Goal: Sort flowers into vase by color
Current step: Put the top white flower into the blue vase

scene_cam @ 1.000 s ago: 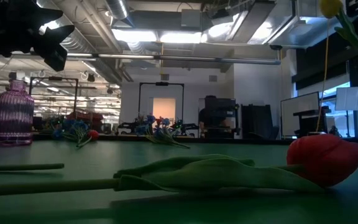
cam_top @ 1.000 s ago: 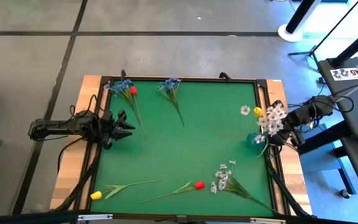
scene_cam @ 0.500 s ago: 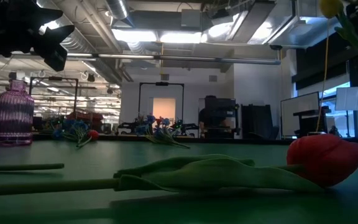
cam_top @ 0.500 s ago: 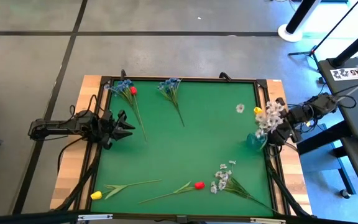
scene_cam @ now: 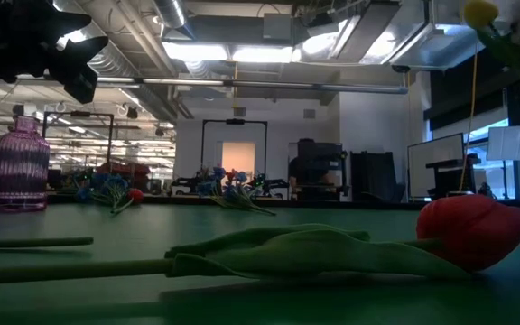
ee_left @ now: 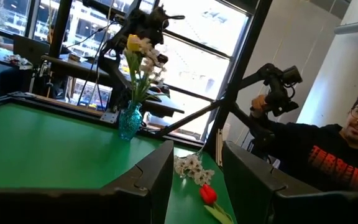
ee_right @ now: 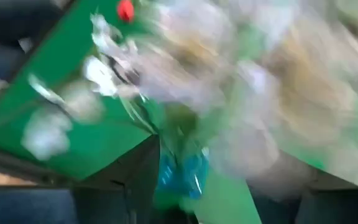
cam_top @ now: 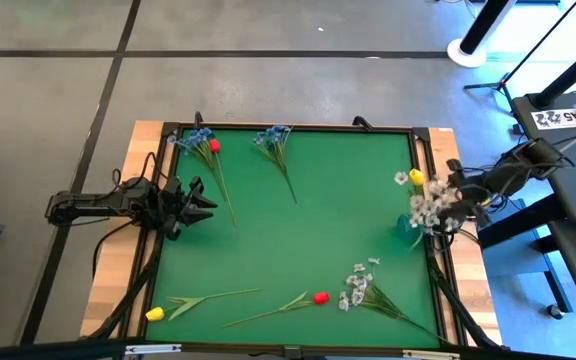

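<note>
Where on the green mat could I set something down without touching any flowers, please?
The middle of the green mat is bare, bordered by the blue sprigs at the far edge, the red tulip near the front and the teal vase on the right. The front edge and the vase side are crowded.

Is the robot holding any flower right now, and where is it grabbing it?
No. The right gripper is open beside the white sprig in the teal vase; the left gripper is open and empty.

A vase (cam_top: 409, 224) with flowers (cam_top: 430, 200) stands at the desk's (cam_top: 308, 230) right edge; loose stems (cam_top: 268, 310) lie along its near side.
</note>
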